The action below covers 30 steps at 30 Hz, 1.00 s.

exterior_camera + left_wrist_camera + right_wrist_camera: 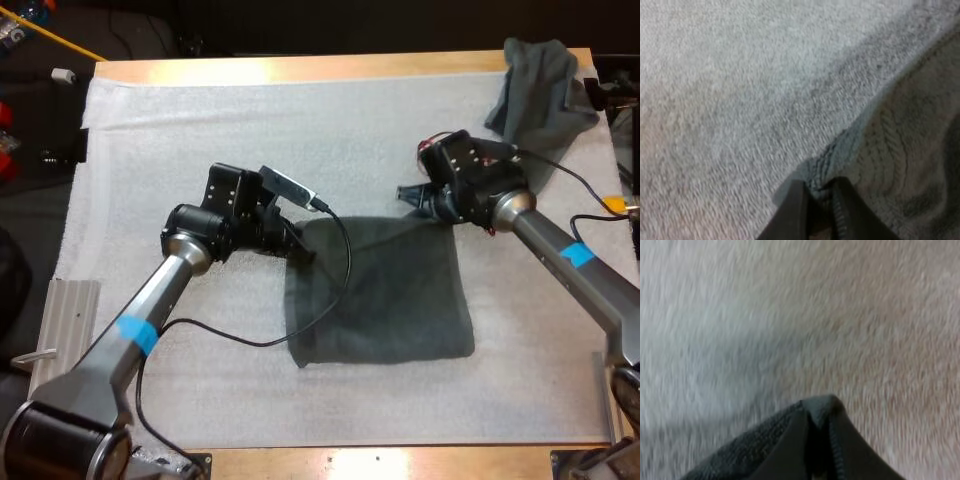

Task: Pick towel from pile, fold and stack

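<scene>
A dark grey-green towel (385, 290) is held up by its far corners over the middle of the white mat. My left gripper (300, 243) is at its far left corner, and in the left wrist view the fingers (840, 210) pinch the towel's hem (822, 167). At the far right corner my right gripper (408, 197) is shut on the towel; the corner (822, 405) pokes out between the black fingertips (795, 440). A second towel (538, 90), crumpled, sits at the mat's far right corner.
The white mat (200, 130) covers most of the wooden table (300, 68). A grooved metal plate (68, 310) lies off the mat's left edge. Bare mat stretches to the left of the towel and in front of it.
</scene>
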{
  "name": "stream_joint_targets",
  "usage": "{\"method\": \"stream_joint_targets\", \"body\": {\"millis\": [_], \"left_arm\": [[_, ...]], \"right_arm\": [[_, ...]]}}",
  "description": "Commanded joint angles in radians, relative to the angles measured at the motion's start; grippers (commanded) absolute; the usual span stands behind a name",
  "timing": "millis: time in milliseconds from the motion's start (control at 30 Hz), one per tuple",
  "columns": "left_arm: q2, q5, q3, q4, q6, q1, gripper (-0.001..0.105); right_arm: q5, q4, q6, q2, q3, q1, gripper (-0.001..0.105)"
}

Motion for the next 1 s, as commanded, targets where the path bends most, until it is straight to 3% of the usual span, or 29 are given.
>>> {"method": "stream_joint_targets", "body": {"millis": [0, 233, 467, 533, 567, 600, 700, 733, 833, 967], "left_arm": [[0.003, 0.006, 0.0, -0.037, -0.004, 0.003, 0.0], [0.039, -0.033, 0.0, -0.125, -0.024, 0.016, 0.0], [0.092, -0.037, 0.0, -0.119, -0.08, 0.02, 0.0], [0.101, -0.037, 0.0, -0.122, -0.101, 0.02, 0.004], [0.101, -0.037, 0.0, -0.126, -0.112, 0.02, 0.009], [0.101, -0.038, 0.0, -0.137, -0.124, 0.02, 0.016], [0.101, -0.039, -0.001, -0.167, -0.139, 0.02, 0.038], [0.101, -0.039, -0.006, -0.169, -0.14, 0.02, 0.045], [0.098, -0.035, -0.03, -0.165, -0.135, 0.02, 0.062], [0.059, -0.032, -0.063, -0.164, -0.132, 0.02, 0.061]], "right_arm": [[-0.003, -0.032, 0.011, -0.004, -0.007, -0.01, 0.0], [-0.032, -0.128, 0.022, 0.012, -0.007, -0.03, 0.0], [-0.074, -0.15, 0.11, 0.04, -0.007, -0.03, 0.001], [-0.116, -0.167, 0.129, 0.051, -0.007, -0.031, 0.013], [-0.149, -0.178, 0.131, 0.055, -0.007, -0.034, 0.024], [-0.175, -0.188, 0.153, 0.06, -0.007, -0.037, 0.041], [-0.198, -0.236, 0.224, 0.07, -0.007, -0.044, 0.076], [-0.209, -0.257, 0.218, 0.07, -0.007, -0.048, 0.081], [-0.244, -0.338, 0.198, 0.059, -0.007, -0.056, 0.072], [-0.265, -0.401, 0.097, 0.013, -0.007, -0.057, 0.057]]}}
